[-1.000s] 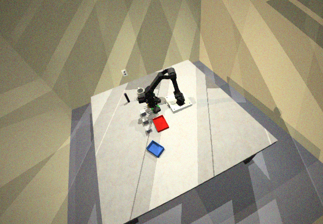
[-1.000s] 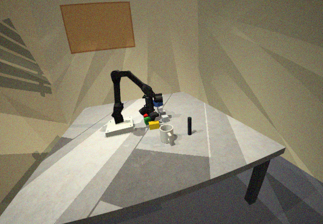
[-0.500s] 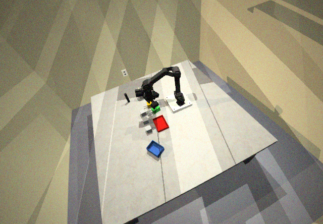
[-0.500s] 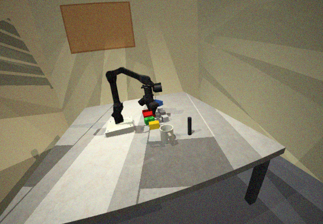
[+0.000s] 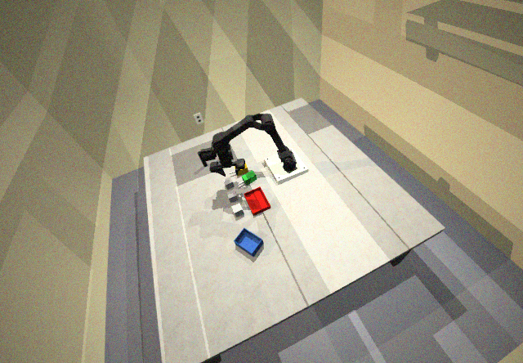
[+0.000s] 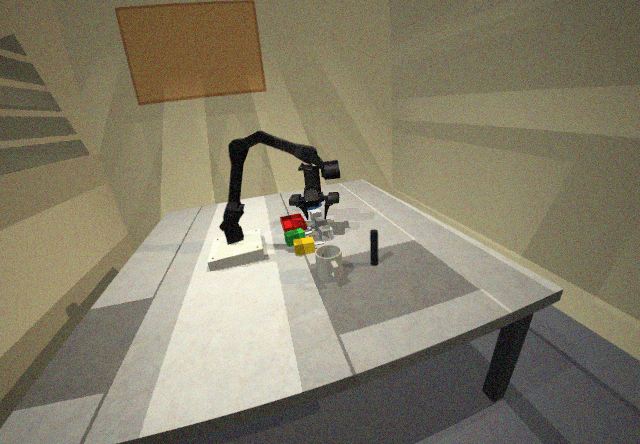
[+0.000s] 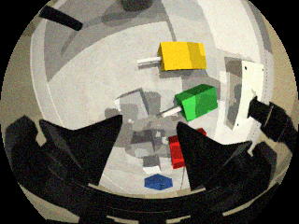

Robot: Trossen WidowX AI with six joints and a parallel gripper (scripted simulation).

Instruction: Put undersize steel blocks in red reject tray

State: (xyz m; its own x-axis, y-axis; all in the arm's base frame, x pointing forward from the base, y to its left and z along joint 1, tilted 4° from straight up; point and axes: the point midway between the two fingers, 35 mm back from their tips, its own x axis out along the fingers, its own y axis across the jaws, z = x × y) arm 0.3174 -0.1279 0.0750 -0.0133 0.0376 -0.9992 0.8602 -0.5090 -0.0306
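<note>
Plainly: black angular tool [image 5: 222,170] [image 6: 316,216] [image 7: 149,122] open, ungripping | green blocky gauge [image 5: 249,177] [image 6: 294,236] [image 7: 197,102] | steel blocks [image 5: 238,210] [image 6: 324,232] [image 7: 133,104] grey, squarish

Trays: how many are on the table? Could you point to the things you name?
2. The red tray [image 5: 257,201] [image 6: 293,221] [image 7: 177,151] is near the green gauge [image 5: 249,177] [image 6: 294,236] [image 7: 198,103]; the blue tray [image 5: 248,242] [image 6: 312,208] [image 7: 158,182] lies farther from that gauge, beyond the red one. No other shows.
</note>
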